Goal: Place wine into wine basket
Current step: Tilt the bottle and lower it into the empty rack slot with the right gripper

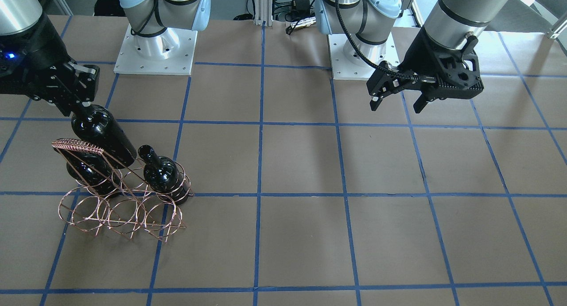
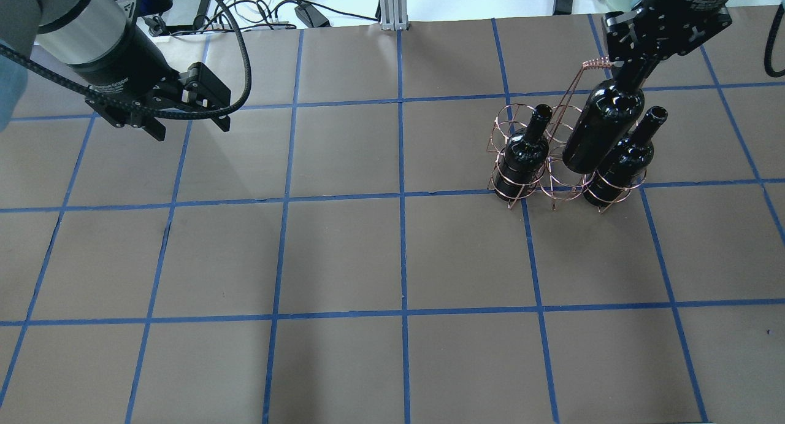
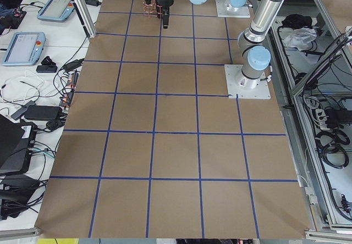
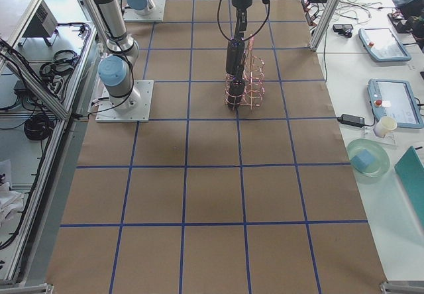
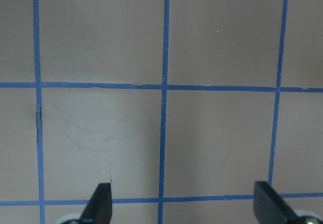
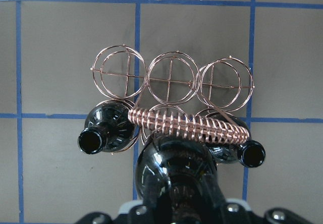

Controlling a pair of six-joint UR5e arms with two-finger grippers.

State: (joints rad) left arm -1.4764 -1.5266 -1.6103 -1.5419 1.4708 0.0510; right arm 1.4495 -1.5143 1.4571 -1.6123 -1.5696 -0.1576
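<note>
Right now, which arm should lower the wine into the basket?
Right: the right gripper holds the wine by its neck over the wine basket; the left gripper hangs open, far off.

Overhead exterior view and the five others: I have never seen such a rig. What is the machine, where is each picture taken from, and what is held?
The machine is a two-armed robot bolted to a brown table marked with blue tape. Two cameras look down on it, one from behind the robot and one facing it. Two more look along the table from its ends, and one sits on each wrist. A copper wire wine basket stands on the table, with two black wine bottles seated in its end rings. The right gripper is shut on the neck of a third bottle, which hangs over the basket between them. The left gripper is open and empty.
</note>
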